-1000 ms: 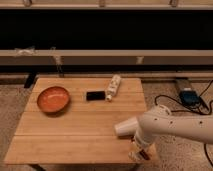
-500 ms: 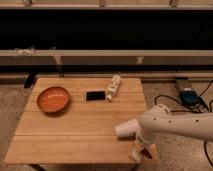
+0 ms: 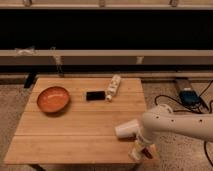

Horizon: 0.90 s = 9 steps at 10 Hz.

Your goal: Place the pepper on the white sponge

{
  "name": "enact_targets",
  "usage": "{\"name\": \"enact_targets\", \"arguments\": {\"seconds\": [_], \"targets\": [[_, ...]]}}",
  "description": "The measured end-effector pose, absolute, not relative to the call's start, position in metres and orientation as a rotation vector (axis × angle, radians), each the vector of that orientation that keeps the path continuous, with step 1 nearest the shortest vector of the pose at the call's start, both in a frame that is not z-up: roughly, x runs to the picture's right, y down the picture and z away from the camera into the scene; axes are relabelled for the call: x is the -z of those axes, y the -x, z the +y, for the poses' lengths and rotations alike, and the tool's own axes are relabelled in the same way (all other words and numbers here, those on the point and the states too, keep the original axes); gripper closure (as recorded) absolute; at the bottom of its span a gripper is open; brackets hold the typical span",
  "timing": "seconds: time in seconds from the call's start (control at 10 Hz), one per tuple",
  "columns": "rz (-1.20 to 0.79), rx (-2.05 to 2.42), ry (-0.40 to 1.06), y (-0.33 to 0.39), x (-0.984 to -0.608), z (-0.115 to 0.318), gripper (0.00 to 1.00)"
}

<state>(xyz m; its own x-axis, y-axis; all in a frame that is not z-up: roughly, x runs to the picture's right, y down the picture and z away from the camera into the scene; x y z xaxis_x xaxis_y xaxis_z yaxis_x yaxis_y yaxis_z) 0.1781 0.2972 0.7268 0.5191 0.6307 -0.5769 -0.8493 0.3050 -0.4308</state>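
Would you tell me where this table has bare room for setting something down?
The table is bare along its front, from below the orange bowl to the gripper at its front-right corner. Crowded at the back: black slab beside white bottle.

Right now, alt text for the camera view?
The robot arm reaches in from the right, its gripper low at the wooden table's front right corner, where something cream-white and reddish shows, too unclear to name. Farther back lie an orange bowl, a flat black slab and a white bottle-like cylinder.
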Motion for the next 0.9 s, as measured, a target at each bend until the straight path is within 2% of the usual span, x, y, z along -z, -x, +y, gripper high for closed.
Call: {"name": "enact_targets", "arguments": {"seconds": [0.1,0.2,0.9], "targets": [[0.316,-0.996,0.782,-0.174,-0.726,0.297,0.21],[0.311,-0.99,0.787,-0.171,-0.726,0.296,0.2],[0.317,-0.968,0.784,-0.165,-0.727,0.295,0.2]]}}
